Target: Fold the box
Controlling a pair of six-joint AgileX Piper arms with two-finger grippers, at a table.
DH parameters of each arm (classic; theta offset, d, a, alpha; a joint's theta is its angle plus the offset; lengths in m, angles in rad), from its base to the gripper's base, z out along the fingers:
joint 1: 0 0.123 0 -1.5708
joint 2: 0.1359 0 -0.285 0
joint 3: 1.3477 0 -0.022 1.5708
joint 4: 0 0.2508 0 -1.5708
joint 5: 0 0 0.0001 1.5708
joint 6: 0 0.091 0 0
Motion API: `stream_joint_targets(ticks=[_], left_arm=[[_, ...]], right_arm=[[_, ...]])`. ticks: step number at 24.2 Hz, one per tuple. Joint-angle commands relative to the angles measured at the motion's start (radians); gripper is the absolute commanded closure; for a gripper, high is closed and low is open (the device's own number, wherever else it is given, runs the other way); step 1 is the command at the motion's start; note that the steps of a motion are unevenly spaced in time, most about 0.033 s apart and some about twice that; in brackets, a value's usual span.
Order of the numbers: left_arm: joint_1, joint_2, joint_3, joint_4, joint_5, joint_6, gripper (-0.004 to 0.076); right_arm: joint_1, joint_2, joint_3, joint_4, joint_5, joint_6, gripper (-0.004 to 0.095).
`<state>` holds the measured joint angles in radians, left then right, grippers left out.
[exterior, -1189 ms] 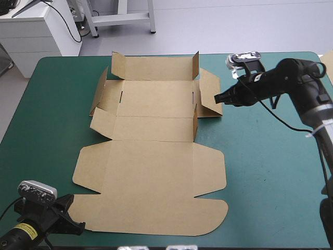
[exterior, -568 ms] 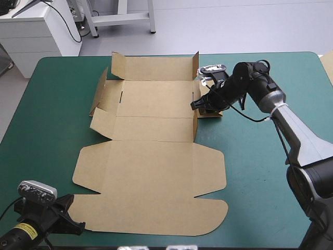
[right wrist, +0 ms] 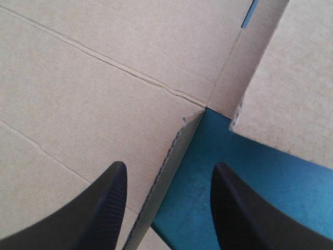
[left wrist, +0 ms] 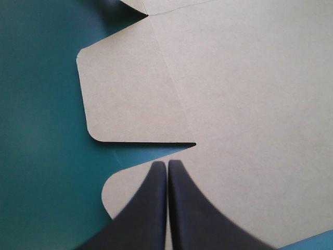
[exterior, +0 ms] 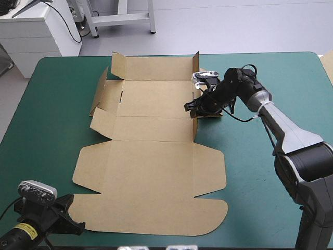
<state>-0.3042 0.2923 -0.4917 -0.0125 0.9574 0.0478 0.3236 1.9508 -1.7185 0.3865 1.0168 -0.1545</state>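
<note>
- Teal-green table cover forms the work surface. A cut sheet of brown board, the box, lies across its middle, running from the near edge almost to the far edge.
- Near left corner of the tabletop: the left gripper sits low at the near left corner of the sheet. Its black fingers are pressed together into one pointed arch with nothing between them. In the left wrist view the tips lie over a rounded near flap, just short of a slit cut in from the sheet's left side.
- Near half of the box: the large lid panel and its rounded side flaps lie flat on the cover.
- Middle of the box: the next panel also lies flat. A short flap stands upright at its right end.
- Right side of the far half: the right gripper reaches in from the tabletop's right edge. Its fingers are spread apart and hold nothing. In the right wrist view the upright flap's edge rises between them. Contact with it cannot be determined.
- Far edge: the rear wall is raised, with end tabs turned up, and the left side flaps are tilted upward.
</note>
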Motion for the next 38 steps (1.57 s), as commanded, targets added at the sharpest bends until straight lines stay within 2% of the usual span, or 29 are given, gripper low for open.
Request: stream_joint_targets(ticks=[1, 4, 6, 7, 9, 14, 19, 24, 32, 38], left_arm=[[-0.006, 0.01, -0.023, -0.003, -0.056, -0.002, 0.0731], [-0.006, 0.01, -0.023, -0.003, -0.056, -0.002, 0.0731], [-0.006, 0.01, -0.023, -0.003, -0.056, -0.002, 0.0731], [-0.006, 0.01, -0.023, -0.003, -0.056, -0.002, 0.0731], [-0.006, 0.01, -0.023, -0.003, -0.056, -0.002, 0.0731], [-0.006, 0.01, -0.023, -0.003, -0.056, -0.002, 0.0731], [-0.006, 0.01, -0.023, -0.003, -0.056, -0.002, 0.0731], [-0.006, 0.01, -0.023, -0.003, -0.056, -0.002, 0.0731], [-0.006, 0.01, -0.023, -0.003, -0.056, -0.002, 0.0731], [-0.006, 0.01, -0.023, -0.003, -0.056, -0.002, 0.0731]], right_arm=[[0.001, -0.021, -0.033, 0.026, -0.02, 0.009, 0.0452], [0.001, 0.019, -0.033, 0.03, -0.016, 0.026, 0.0558], [0.001, 0.027, -0.033, 0.03, -0.016, 0.024, 0.0685], [0.001, 0.027, -0.033, 0.03, -0.018, 0.024, 0.0789], [0.001, 0.027, -0.033, 0.03, -0.018, 0.024, 0.0926], [0.001, 0.027, -0.033, 0.027, 0.006, -0.042, 0.0919], [0.001, 0.027, -0.033, 0.022, 0.033, -0.242, 0.0919], [0.01, 0.035, -0.089, 0.015, 0.08, -0.326, 0.0919], [0.085, 0.035, -0.229, -0.079, 0.108, -0.474, 0.0928], [0.155, 0.035, -0.261, -0.101, 0.103, -0.571, 0.0928]])
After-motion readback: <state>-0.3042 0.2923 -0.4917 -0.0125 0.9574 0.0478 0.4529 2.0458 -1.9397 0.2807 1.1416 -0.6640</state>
